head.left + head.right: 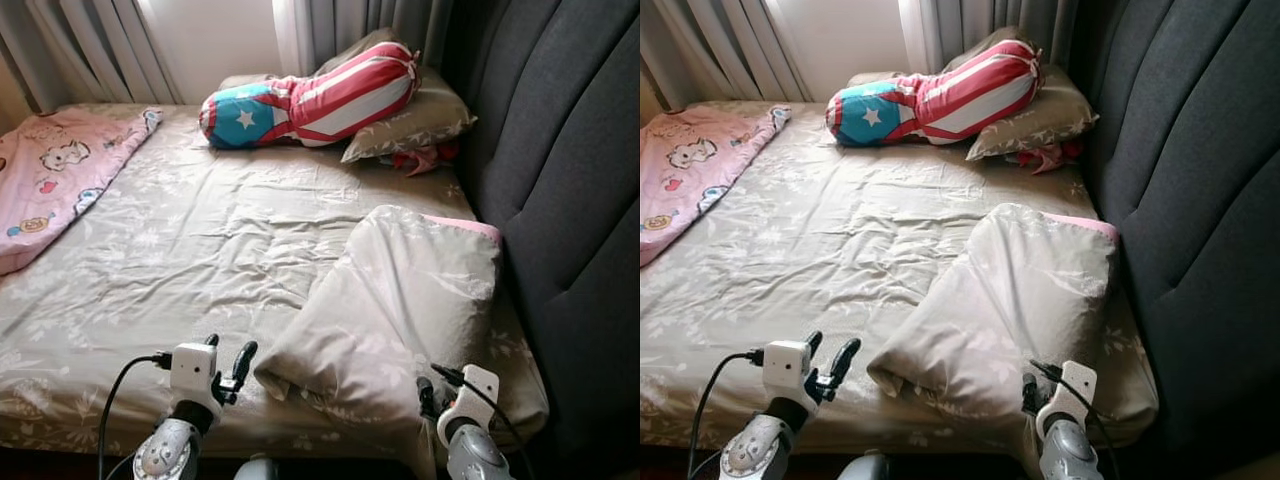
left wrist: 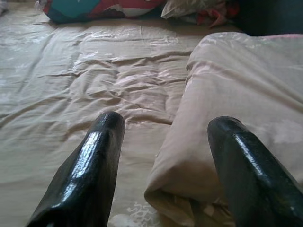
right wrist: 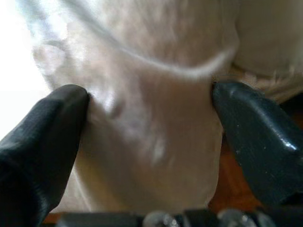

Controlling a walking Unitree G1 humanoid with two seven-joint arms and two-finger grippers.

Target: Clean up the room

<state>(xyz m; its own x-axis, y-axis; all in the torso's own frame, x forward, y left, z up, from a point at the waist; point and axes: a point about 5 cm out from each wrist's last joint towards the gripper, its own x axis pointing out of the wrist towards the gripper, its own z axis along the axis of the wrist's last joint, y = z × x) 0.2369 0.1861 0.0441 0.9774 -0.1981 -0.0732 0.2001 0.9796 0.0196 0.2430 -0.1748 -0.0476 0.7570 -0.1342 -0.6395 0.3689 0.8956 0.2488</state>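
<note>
We look down on a bed covered with a beige, leaf-patterned sheet, rumpled across the middle of the frame. A folded beige quilt with a pink edge lies in the lower right of the head view, against the dark grey padded headboard that fills the right side. At the upper centre a red, white and blue star-patterned bolster rests partly on a beige pillow, with a small red item tucked just below that pillow. A pink cartoon-print blanket lies at the upper left, and grey curtains hang along the top.

Our left gripper sits at the bottom centre-left of the frame, just beside the quilt's near corner and over the sheet. In its wrist view the two black fingers stand spread apart, with the quilt's folded corner between and beyond them, not gripped.

Our right gripper is at the lower right, at the quilt's near edge where the fabric hangs over the bed's edge. Its fingers stand spread, one on each side of a hanging fold of the pale fabric and touching it.
</note>
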